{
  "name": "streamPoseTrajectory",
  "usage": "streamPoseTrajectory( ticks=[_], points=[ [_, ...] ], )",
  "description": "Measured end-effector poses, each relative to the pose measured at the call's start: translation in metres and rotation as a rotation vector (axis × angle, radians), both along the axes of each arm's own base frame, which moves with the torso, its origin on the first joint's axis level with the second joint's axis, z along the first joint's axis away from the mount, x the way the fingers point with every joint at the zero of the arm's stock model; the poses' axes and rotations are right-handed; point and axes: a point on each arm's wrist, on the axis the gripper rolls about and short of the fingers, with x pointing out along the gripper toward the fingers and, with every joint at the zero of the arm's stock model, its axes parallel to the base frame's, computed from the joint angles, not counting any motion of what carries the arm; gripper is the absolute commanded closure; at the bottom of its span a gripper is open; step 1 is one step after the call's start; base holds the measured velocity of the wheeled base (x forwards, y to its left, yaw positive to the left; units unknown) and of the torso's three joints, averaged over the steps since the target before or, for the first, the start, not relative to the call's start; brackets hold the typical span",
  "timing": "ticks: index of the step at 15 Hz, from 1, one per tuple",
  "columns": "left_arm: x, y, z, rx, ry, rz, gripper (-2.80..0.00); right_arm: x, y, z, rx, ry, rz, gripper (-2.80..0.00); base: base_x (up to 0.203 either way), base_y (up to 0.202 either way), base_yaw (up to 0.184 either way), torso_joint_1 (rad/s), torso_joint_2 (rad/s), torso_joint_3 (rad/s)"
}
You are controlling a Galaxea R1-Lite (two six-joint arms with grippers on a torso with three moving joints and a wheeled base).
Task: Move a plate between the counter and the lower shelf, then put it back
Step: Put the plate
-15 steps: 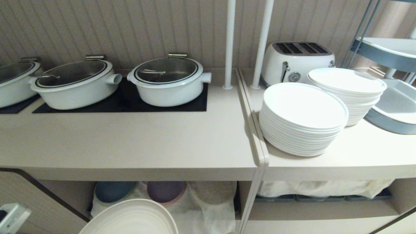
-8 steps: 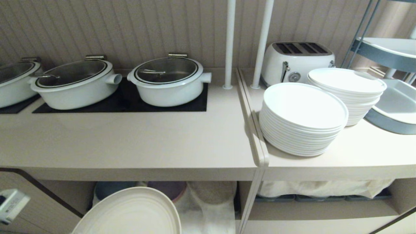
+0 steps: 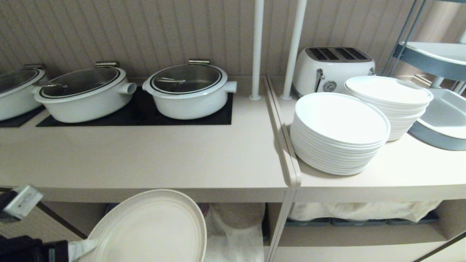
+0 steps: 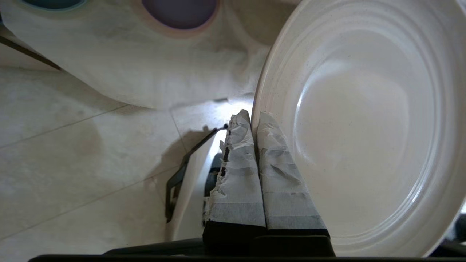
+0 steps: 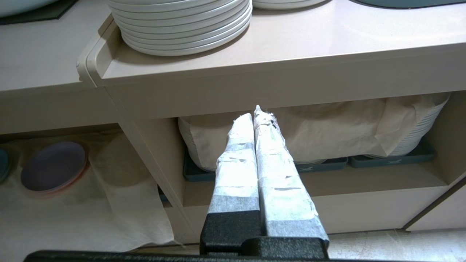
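The left claw is clamped shut on the rim of the plate, holding it tilted in the air just in front of the lower shelf and below the counter's front edge. Behind the plate, at its twelve o'clock, a purple plate and a blue plate lie on the shelf's crinkled white cloth. The counter edge overhangs just above. On the counter, three white pots sit on black hob panels. At two o'clock stand stacked white plates and a toaster. The right claw hangs closed and empty before the neighbouring bay. Pale tiled floor lies underneath.
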Motion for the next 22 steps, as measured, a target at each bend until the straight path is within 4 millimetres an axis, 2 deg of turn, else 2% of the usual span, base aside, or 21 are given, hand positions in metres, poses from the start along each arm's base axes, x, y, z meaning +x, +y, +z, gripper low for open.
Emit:
streamPoseTrajectory(
  ticks=[4, 12, 17, 22],
  points=[
    [0.022, -0.005, 0.013, -0.012, -0.012, 0.008, 0.00, 0.000, 0.000, 0.000, 0.000, 0.000, 0.000, 0.00, 0.000, 0.000, 0.000, 0.000, 0.00, 0.000],
    [0.081, -0.009, 0.033, -0.020, -0.052, 0.055, 0.00, 0.000, 0.000, 0.000, 0.000, 0.000, 0.000, 0.00, 0.000, 0.000, 0.000, 0.000, 0.00, 0.000],
    [0.112, -0.010, 0.038, -0.022, -0.041, 0.075, 0.00, 0.000, 0.000, 0.000, 0.000, 0.000, 0.000, 0.00, 0.000, 0.000, 0.000, 0.000, 0.00, 0.000],
    [0.152, -0.010, 0.046, -0.078, -0.036, 0.150, 0.00, 0.000, 0.000, 0.000, 0.000, 0.000, 0.000, 0.00, 0.000, 0.000, 0.000, 0.000, 0.00, 0.000]
  ],
)
